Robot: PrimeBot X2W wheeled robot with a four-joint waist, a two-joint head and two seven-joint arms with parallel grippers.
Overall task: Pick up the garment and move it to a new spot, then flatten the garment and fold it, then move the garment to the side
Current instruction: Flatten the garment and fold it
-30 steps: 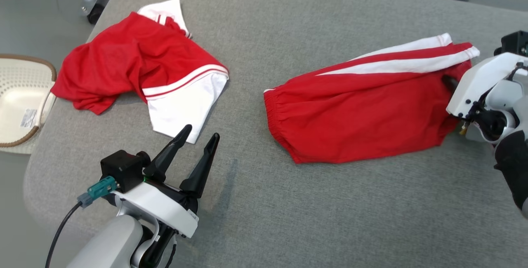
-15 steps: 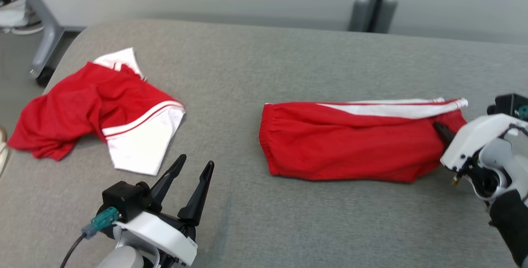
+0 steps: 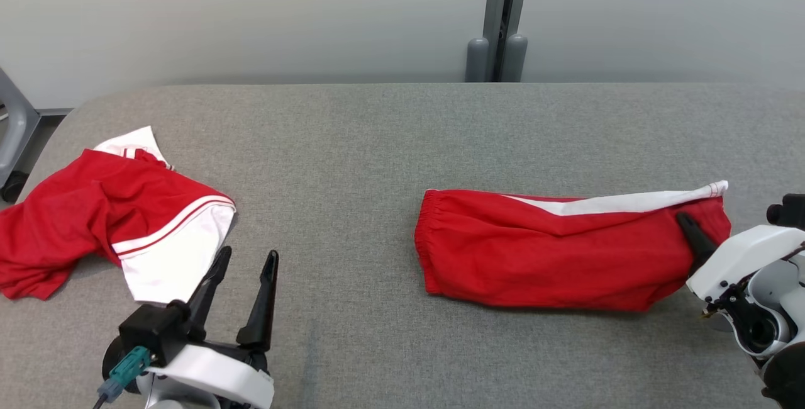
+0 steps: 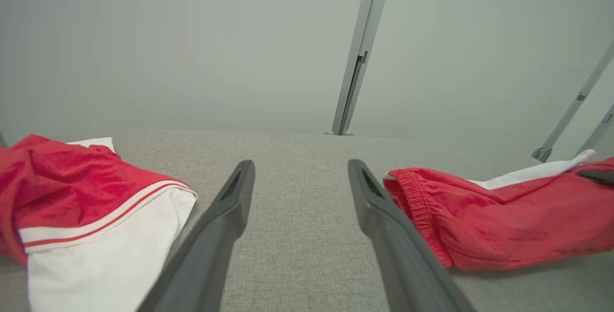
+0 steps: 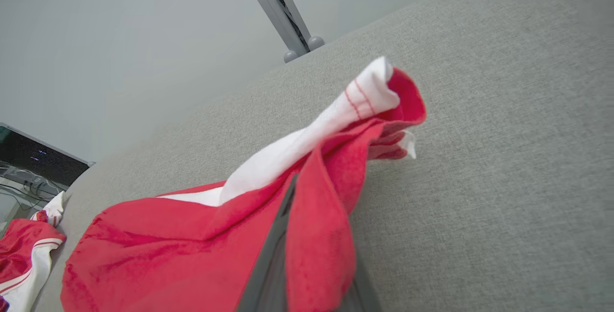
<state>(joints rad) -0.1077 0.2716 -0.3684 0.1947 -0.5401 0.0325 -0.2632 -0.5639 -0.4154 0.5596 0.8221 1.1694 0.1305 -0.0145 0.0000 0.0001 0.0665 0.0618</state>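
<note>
Right claw (image 3: 687,225) stays clamped on the leg end of the shorts (image 3: 541,252), held up off the table (image 3: 377,138), right half. Left claw (image 3: 247,253) apart, idle, table's left front. The view lifted; grip unchanged, shorts already moved sideways.

Your left gripper (image 3: 248,253) carries two long, dark, tapering fingers (image 3: 261,299) on a white shell (image 3: 217,379), beside a black block (image 3: 148,338) with a teal connector (image 3: 127,366) and dark cable (image 3: 99,401). Your right gripper (image 3: 683,218) has a matching white casing (image 3: 732,261) dotted with small dark screws (image 3: 723,284).
</note>
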